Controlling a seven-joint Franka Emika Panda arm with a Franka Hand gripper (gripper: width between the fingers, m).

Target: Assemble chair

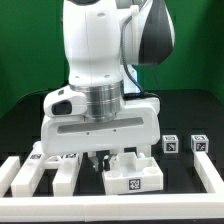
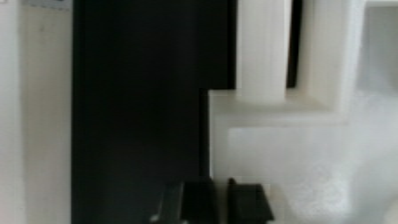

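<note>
gripper (image 1: 104, 158) down low at table, fingers (image 2: 180, 203) closed together, tagged block's thin wall between them, tagged chair block (image 1: 133, 174) at its 5 o'clock in exterior view, small cube (image 1: 171, 145) at 3 o'clock

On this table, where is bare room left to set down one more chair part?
The best bare patch is the black table on the exterior view's right, bordered by the tagged block, the small cubes and the border rail. The exterior view's left, under the arm, is crowded with white parts.
</note>
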